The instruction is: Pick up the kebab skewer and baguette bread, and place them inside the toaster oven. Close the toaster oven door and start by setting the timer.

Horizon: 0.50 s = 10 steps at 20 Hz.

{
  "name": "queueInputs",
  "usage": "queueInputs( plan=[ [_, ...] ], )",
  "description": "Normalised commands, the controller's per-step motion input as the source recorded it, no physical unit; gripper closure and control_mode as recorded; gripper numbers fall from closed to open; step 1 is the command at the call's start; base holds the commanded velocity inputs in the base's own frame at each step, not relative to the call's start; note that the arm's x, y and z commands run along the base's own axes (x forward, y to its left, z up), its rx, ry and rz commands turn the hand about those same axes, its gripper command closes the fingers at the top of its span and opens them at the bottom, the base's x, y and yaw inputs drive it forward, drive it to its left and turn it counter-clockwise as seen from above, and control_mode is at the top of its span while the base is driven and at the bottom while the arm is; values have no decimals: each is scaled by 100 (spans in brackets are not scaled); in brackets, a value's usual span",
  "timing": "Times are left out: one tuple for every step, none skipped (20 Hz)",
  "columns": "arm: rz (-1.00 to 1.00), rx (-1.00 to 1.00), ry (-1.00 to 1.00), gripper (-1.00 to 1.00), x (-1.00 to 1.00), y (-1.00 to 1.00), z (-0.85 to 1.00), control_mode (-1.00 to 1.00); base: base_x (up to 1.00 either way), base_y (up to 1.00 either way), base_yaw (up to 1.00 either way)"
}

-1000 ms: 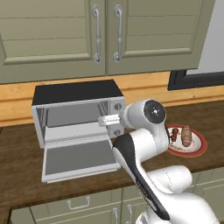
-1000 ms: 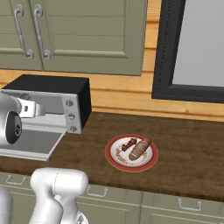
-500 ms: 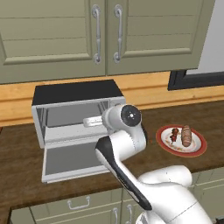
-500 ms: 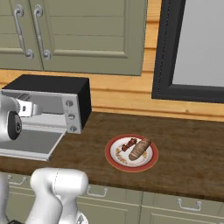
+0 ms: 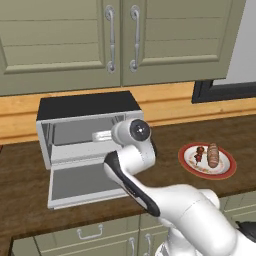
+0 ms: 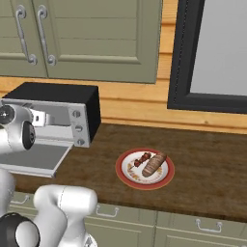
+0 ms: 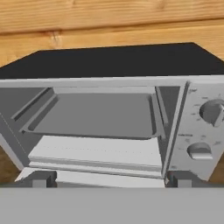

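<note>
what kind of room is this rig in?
A rendered home kitchen, most likely. A toaster oven stands on a dark wood counter with its door dropped open, green-grey wall cabinets hang above it, and a red-rimmed plate carries food.

The toaster oven [image 7: 109, 118] faces the camera — door down, a tray in the cavity (two knobs [image 7: 213, 111] at right).

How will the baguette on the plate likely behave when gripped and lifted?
The baguette bread looks short and thick, so probably stiff and light. Its rounded sides may let it roll on the plate. It lies close beside the kebab skewer, so a grasp might nudge that.
</note>
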Motion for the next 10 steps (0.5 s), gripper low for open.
queueInputs(
  plan=[
    [0,3,0,-100,43,0,-13,-100,0,0,0],
    [0,0,0,-100,31,2,-13,-100,0,0,0],
    [0,0,0,-100,29,18,-16,-100,0,0,0],
    [0,0,0,-100,24,36,-20,-100,0,0,0],
    [0,0,0,-100,21,32,-16,-100,0,0,0],
    [0,0,0,-100,24,37,-17,-100,0,0,0],
    [0,0,0,-100,36,36,-21,-100,0,0,0],
    [0,0,-2,-100,41,35,-19,-100,0,0,0],
    [0,0,-2,-100,43,25,-20,-100,0,0,0],
    [0,0,0,-100,50,9,-23,-100,0,0,0]
  ],
)
